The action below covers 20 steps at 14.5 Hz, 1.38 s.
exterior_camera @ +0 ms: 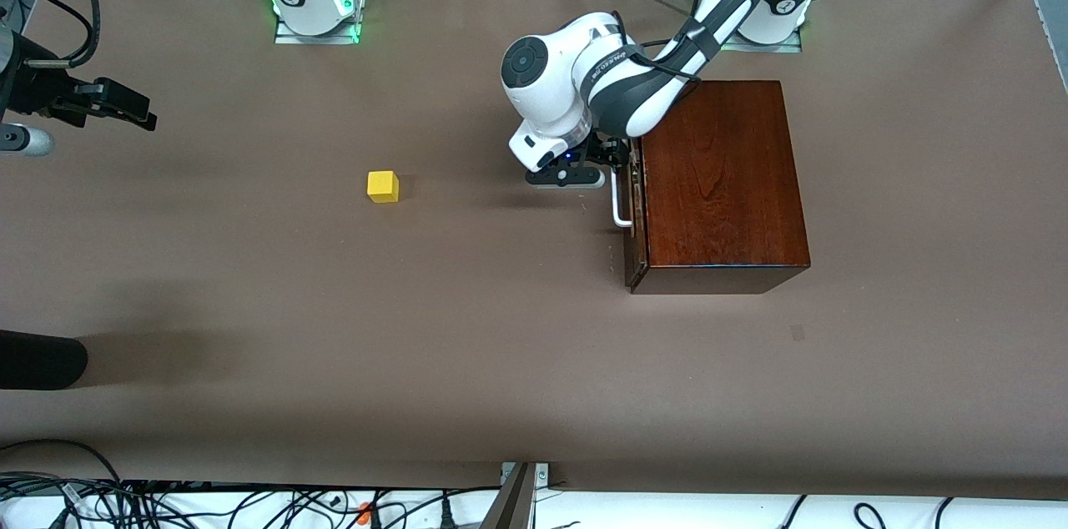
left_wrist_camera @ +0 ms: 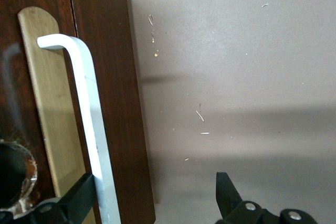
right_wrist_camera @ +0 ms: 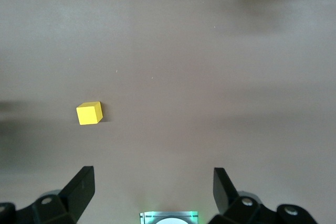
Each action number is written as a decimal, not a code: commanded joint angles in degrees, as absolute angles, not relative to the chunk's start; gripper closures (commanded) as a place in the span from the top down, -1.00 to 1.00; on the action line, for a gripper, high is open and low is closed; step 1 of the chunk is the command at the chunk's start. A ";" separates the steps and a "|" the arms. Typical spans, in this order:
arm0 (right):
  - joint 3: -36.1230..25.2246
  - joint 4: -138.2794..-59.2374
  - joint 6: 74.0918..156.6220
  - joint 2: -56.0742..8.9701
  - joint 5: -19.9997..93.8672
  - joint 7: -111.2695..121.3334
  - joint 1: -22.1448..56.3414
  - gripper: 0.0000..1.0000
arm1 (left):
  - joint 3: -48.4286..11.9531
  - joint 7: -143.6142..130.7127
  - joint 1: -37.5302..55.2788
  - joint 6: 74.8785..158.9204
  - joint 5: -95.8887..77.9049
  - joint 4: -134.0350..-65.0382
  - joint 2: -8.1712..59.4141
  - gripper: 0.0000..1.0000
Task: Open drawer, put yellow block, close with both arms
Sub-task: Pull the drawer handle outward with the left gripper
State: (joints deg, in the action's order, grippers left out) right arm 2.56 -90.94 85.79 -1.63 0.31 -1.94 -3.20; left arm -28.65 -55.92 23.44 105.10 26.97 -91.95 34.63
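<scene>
While the right claw waits spread wide, the left claw gapes astride the drawer's handle.

Front cam: high, facing the bases, whole desk. Left wrist cam: close on drawer handle. Right wrist cam: high, looks down, shares yellow block with front.

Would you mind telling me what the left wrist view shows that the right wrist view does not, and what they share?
Only the left wrist view shows the drawer front with its white handle; the open left gripper has one finger beside that handle. Only the right wrist view shows the yellow block lying alone on the table, with the open right gripper hanging over bare surface. Both show brown tabletop between two spread black fingers.
</scene>
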 commanded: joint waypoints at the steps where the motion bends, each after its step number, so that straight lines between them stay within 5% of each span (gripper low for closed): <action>1: 3.60 -91.23 85.78 -1.23 -0.35 -1.41 -4.22 1.00 | -29.36 -55.55 24.78 113.46 26.28 -87.54 38.67 1.00; 20: 3.60 -91.32 85.69 -1.23 -0.35 -1.32 -4.22 1.00 | -29.36 -55.46 28.92 119.00 23.29 -79.54 43.15 1.00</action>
